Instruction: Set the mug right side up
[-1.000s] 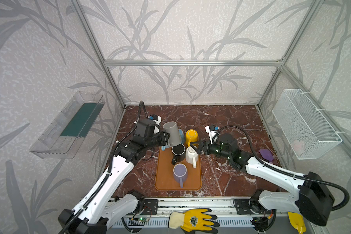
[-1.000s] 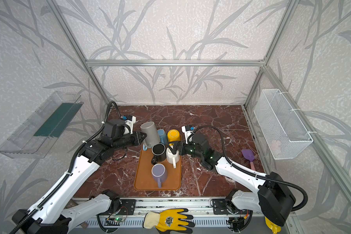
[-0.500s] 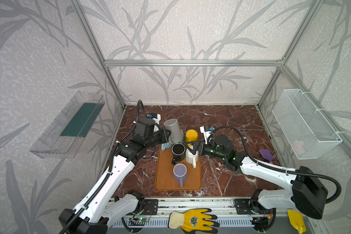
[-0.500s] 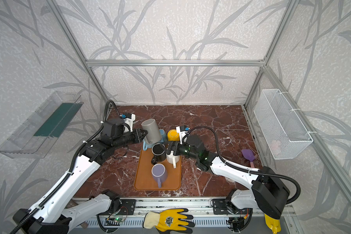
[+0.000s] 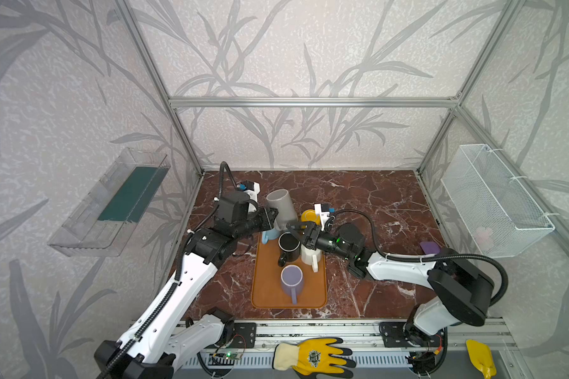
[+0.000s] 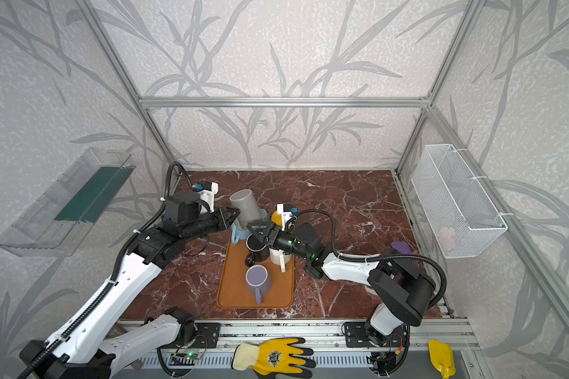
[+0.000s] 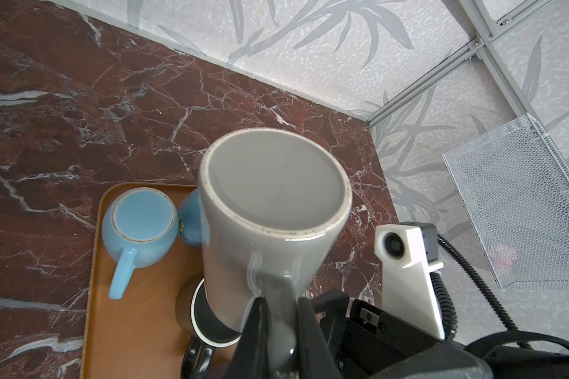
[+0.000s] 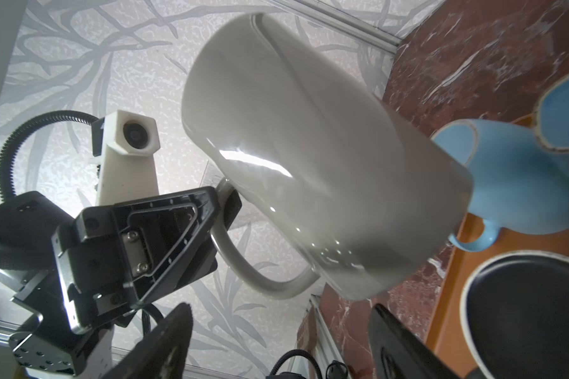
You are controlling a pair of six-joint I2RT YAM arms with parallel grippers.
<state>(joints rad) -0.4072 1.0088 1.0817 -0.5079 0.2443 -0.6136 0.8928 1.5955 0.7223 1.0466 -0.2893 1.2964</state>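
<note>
Our right gripper [image 5: 297,230] has pushed in closer, fingers apart just short of the tall grey ceramic mug [image 5: 282,206]. Our left gripper [image 5: 271,217] clamps the mug's handle, holding it base-up and tilted above the far end of the orange plastic tray [image 5: 266,290].

In a top view I get only a sliver of the light blue mug [image 5: 270,235] showing under the tilted gray mug [image 5: 281,208], and the yellow mug [image 5: 306,216] just right of the gray mug sits half behind a white camera mount [image 5: 321,211]. On my left wrist camera a blue dotted thing [image 7: 191,220] is mostly behind the gray mug; I cannot name it. I cannot see the gray mug's mouth in any view.
</note>
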